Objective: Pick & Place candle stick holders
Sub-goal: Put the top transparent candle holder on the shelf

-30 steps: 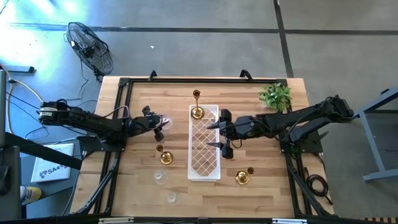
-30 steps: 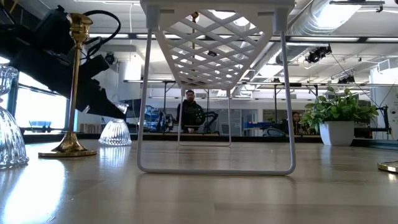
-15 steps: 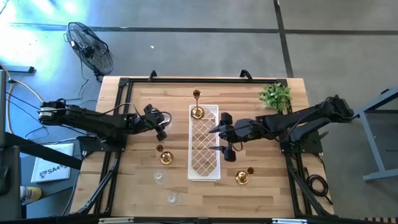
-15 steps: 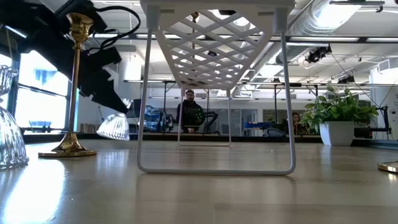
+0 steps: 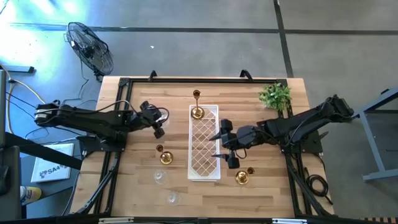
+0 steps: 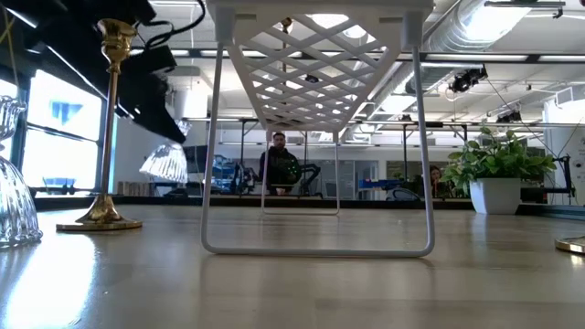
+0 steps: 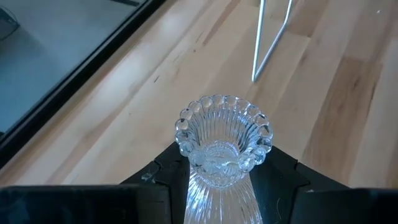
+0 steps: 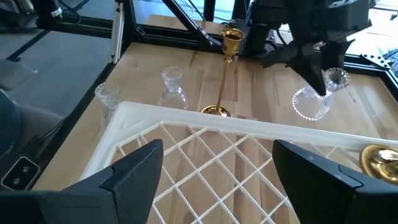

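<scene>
Left gripper (image 5: 159,122) clamped on clear glass candle holder (image 7: 222,138), now lifted off table (image 5: 261,193); a second ago holder sat on wood, so pick done, carry toward white lattice tray (image 5: 204,163) likely next. Holder hangs in air left of tray (low view shows gap beneath base). Ribbed glass, beaded scalloped rim, flared foot. Right gripper (image 5: 223,144) has slid toward the front along tray's right edge, fingers spread, empty. Brass tall-stem holder (image 6: 108,128): shiny, thin stem, round base, standing on table.
</scene>
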Controlling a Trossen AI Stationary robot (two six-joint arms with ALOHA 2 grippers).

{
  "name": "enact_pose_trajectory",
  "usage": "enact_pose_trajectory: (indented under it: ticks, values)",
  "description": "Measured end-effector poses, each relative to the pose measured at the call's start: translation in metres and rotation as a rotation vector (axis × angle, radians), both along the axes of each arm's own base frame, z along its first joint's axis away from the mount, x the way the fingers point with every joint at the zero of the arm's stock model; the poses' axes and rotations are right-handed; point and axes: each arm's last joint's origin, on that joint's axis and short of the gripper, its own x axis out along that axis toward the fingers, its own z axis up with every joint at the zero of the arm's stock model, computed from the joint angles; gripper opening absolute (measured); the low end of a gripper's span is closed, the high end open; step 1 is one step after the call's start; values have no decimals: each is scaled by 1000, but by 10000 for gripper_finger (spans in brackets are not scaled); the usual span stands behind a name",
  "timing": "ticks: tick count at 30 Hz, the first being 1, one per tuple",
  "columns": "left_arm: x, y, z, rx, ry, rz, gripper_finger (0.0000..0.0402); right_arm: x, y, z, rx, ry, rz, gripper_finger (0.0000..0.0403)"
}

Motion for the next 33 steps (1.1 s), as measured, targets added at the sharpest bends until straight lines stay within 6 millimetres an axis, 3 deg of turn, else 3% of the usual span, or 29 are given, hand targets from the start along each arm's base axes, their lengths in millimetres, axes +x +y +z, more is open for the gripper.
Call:
enact_pose_trajectory:
  ticks: [16,28,33]
  values:
    - [-22,-27,53,25,-193,-127,130,0,1,0,-6,-1,8,299]
    - [-27,-43,83,39,-292,-187,130,0,1,0,-9,-1,10,299]
    - [-28,-50,95,26,-333,-233,130,1,-1,2,-7,-23,-75,299]
